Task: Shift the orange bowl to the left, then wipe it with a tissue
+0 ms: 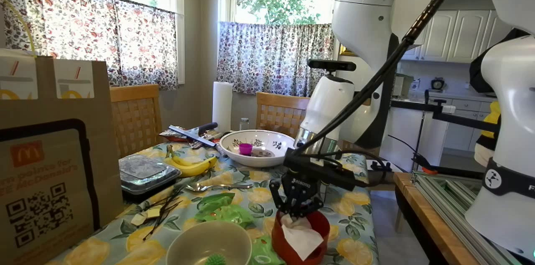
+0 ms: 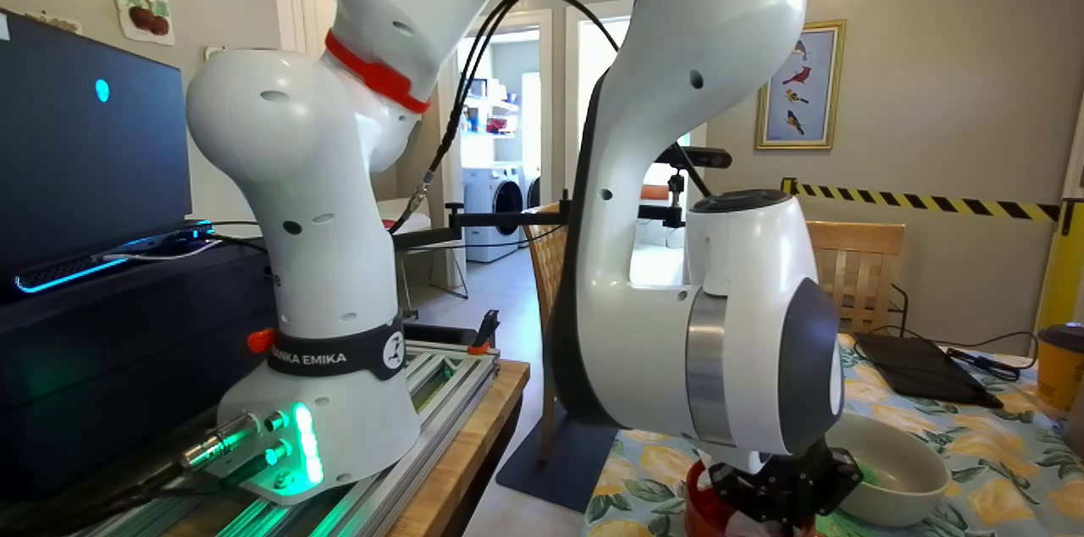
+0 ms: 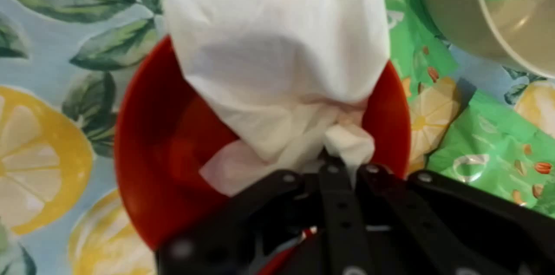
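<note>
The orange bowl (image 1: pixel 279 245) stands on the tablecloth near the table's edge on the robot's side. It also shows in the wrist view (image 3: pixel 147 166) and, partly cut off, in an exterior view (image 2: pixel 699 503). My gripper (image 1: pixel 295 215) points down into the bowl's mouth. In the wrist view the fingers (image 3: pixel 347 173) are close together with a fold of the white tissue (image 3: pixel 277 62) pinched between them. The tissue lies partly inside the bowl and hangs over its rim, as seen in an exterior view (image 1: pixel 303 238). The fingertips themselves are hidden by the tissue.
A pale bowl (image 1: pixel 179 242) holding a green spiky ball stands beside the orange bowl. Green snack packets (image 3: pixel 494 149) lie between them. Further back are a spoon (image 1: pixel 205 187), bananas (image 1: pixel 192 167), a large white bowl (image 1: pixel 234 155) and a paper-towel roll (image 1: pixel 222 106).
</note>
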You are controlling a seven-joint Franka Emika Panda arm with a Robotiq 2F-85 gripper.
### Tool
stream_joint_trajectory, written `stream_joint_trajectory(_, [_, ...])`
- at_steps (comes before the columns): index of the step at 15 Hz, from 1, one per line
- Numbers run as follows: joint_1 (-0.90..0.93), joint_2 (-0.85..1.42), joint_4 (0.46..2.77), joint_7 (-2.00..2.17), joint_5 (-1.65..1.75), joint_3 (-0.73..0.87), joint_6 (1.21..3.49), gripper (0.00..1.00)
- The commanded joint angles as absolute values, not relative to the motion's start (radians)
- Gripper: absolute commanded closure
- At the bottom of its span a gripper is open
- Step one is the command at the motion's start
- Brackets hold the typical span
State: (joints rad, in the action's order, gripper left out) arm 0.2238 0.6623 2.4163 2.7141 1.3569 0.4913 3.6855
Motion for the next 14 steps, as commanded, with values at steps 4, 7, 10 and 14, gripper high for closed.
stream_joint_trajectory(4, [0.232,0.665,2.376,2.742,1.375,0.449,3.688,0.99])
stream_joint_trajectory(7, [0.226,0.666,2.396,2.75,1.443,0.426,3.7,0.99])
stream_joint_trajectory(10, [0.208,0.669,2.447,2.739,1.511,0.407,3.692,0.99])
stream_joint_trajectory(14, [0.221,0.628,2.51,2.74,1.483,0.453,3.643,0.99])
